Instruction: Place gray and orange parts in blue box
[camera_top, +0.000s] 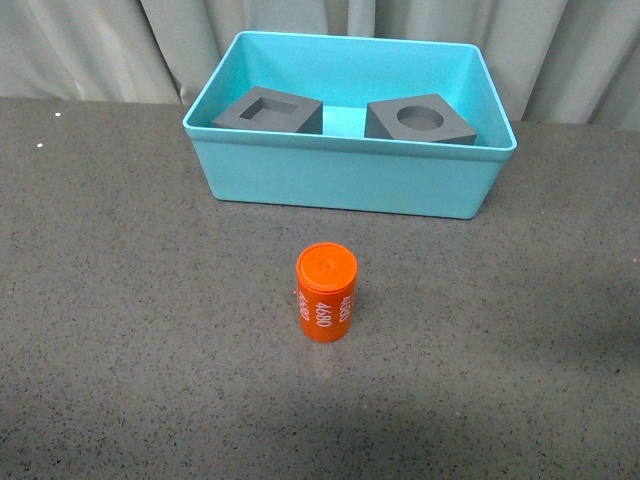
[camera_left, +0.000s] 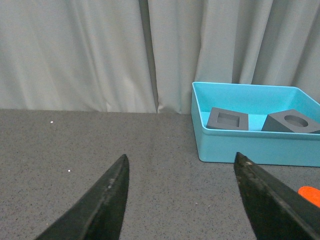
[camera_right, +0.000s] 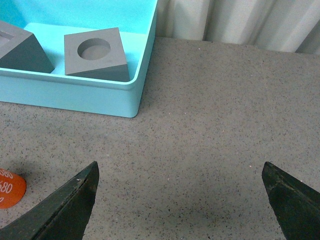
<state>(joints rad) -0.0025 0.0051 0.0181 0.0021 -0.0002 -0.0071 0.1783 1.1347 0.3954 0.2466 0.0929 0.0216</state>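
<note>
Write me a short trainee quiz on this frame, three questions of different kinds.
1. True or false: the square-recess cube and the round-recess cube both lie inside the box.
2. Where is the cylinder? A) in the box B) upright on the table, in front of the box C) on top of a cube
3. Fill in: the left gripper and the right gripper both stand ____ and hold nothing.
Key: 1 true; 2 B; 3 open.

Lab-like robot test bench, dark speckled tabletop (camera_top: 110, 360), pale gray curtain (camera_left: 75, 55) as plain backdrop
</note>
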